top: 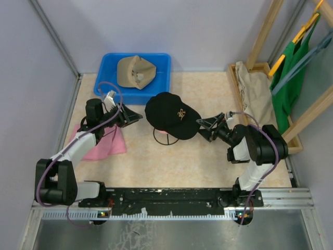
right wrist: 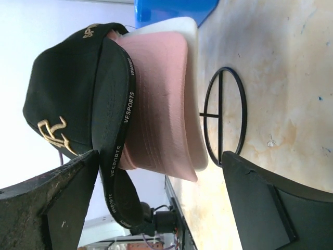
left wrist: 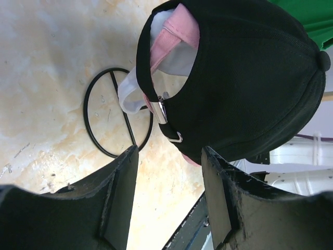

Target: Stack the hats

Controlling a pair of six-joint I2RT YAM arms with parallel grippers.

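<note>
Standing on a wire stand (right wrist: 219,114) near the middle of the table (top: 208,166), three of the hats already make one pile: black cap (top: 170,114) on top, pink cap (right wrist: 161,104) nested under it, white cap (left wrist: 130,94) at the bottom. The stand's ring base lies flat on the table below them. Stand likely there to keep the crowns domed, so each cap seats over the one before. Brims all point the same way, toward the right arm; back straps face the left arm. Fourth hat, the tan cap (top: 135,72), lies apart in the blue bin (top: 161,67) at the far edge, well clear of the pile, not yet stacked. By my reading the job is three parts done, with that one left to fetch. Right gripper (top: 203,129): jaws spread as wide as they go, level with the brims, nothing between the pads. Wrist view frames the brims in the gap, but no contact shows; looks like a pre-grasp posture. Left gripper (left wrist: 169,156): jaws roughly half open, empty, aimed at the rear of the pile, the black cap's buckle strap just ahead of the fingertips and not touched. Its fingers hang to the right of the pink cloth (top: 106,146), which lies flat by the left wall and is no part of the stack. Left arm sits nearer the bin, so it seems the likelier one to fetch the tan cap.
</note>
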